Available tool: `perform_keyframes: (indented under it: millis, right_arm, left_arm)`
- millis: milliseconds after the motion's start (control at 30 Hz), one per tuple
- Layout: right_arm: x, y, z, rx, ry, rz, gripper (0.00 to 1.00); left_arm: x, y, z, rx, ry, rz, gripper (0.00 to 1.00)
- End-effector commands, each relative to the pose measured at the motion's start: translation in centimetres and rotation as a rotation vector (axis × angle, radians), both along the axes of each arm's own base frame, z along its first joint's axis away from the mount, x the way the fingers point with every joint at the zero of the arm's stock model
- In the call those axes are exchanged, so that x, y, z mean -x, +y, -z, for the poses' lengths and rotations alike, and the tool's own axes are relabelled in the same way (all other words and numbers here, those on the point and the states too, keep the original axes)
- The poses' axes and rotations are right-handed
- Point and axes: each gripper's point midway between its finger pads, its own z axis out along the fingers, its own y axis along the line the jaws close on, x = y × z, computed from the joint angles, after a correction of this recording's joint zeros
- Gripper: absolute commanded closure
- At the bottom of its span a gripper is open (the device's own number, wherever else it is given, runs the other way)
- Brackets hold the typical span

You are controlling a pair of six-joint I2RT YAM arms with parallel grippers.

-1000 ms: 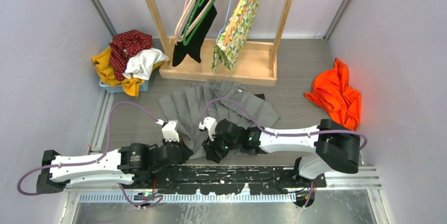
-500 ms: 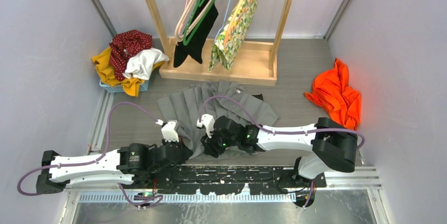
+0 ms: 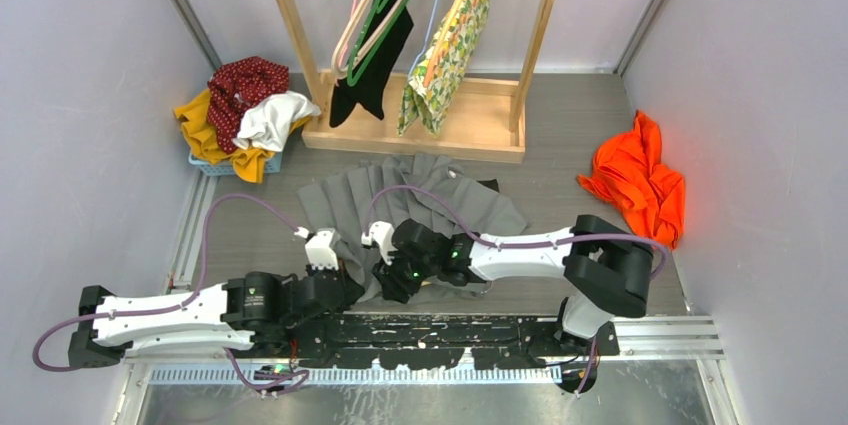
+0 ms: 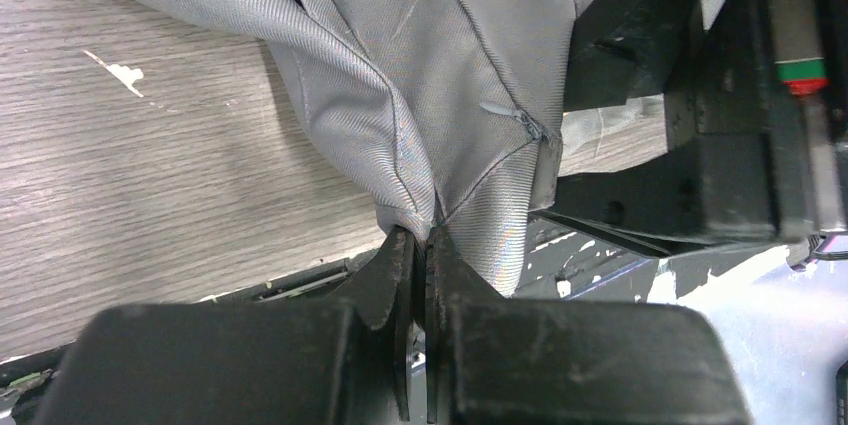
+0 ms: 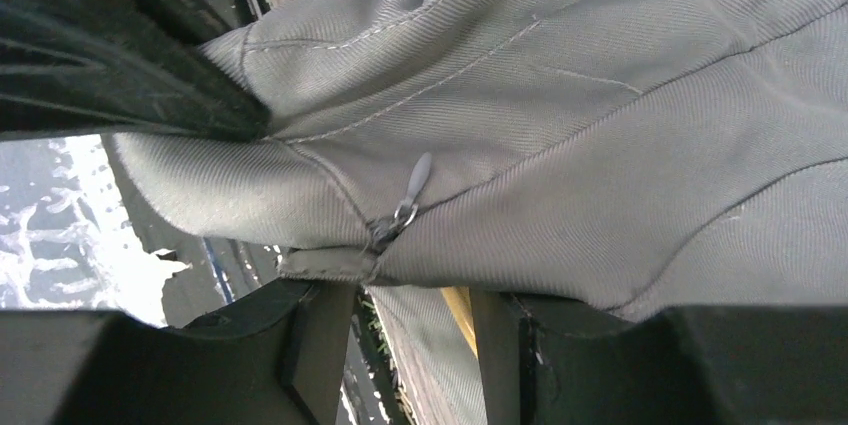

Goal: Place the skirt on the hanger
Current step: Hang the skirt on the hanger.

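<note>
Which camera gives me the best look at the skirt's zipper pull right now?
The right wrist view: the zipper pull sits mid-frame, large and sharp against the gray skirt. The left wrist view shows it too, but small and off to the right. From the top external view it is too small to make out.

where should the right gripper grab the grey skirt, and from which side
Probably the stitched waist edge by the zipper pull, coming from the right side, beside the pinch of the left gripper. The grey skirt lies spread, pleats fanned toward the rack, so this thicker band offers a firm edge.
</note>
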Motion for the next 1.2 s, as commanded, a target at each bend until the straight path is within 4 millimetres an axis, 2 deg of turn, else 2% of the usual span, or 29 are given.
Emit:
perform_keyframes:
  millis: [0, 100, 200, 333, 467, 733, 967, 1167]
  right_arm:
    - [-1.5, 1.4, -0.8, -0.008, -0.050, 0.020, 0.51]
    - [-1.9, 1.1, -0.2, 0.034, -0.060, 0.030, 0.53]
    - [-2.2, 0.8, 0.3, 0.057, -0.067, 0.041, 0.60]
    - [-2.8, 0.2, 0.5, 0.089, -0.092, 0.072, 0.82]
    - [-3.3, -0.1, -1.7, 0.029, -0.098, 0.101, 0.91]
    - [-5.1, -0.8, -5.4, -0.100, -0.100, 0.169, 0.98]
    - [-8.8, -1.8, -3.9, -0.049, -0.109, 0.329, 0.99]
    - [-12.1, -2.7, -3.0, 0.005, -0.153, 0.496, 0.99]
  left_arm:
    - [-0.4, -0.2, -1.4, 0.037, -0.018, -0.015, 1.00]
    - [-0.3, -0.2, -1.5, 0.044, -0.018, -0.015, 1.00]
    - [-0.3, -0.1, -1.5, 0.041, -0.019, -0.015, 1.00]
    - [-0.2, 0.1, -1.5, 0.039, -0.011, -0.015, 1.00]
    - [0.1, 0.6, -0.7, 0.018, 0.019, -0.028, 1.00]
    - [0.9, 0.7, 1.6, -0.021, 0.084, -0.041, 1.00]
    - [1.5, -2.9, 0.9, 0.044, 0.106, 0.035, 1.00]
    - [2.1, -6.2, -2.2, 0.146, 0.094, 0.119, 1.00]
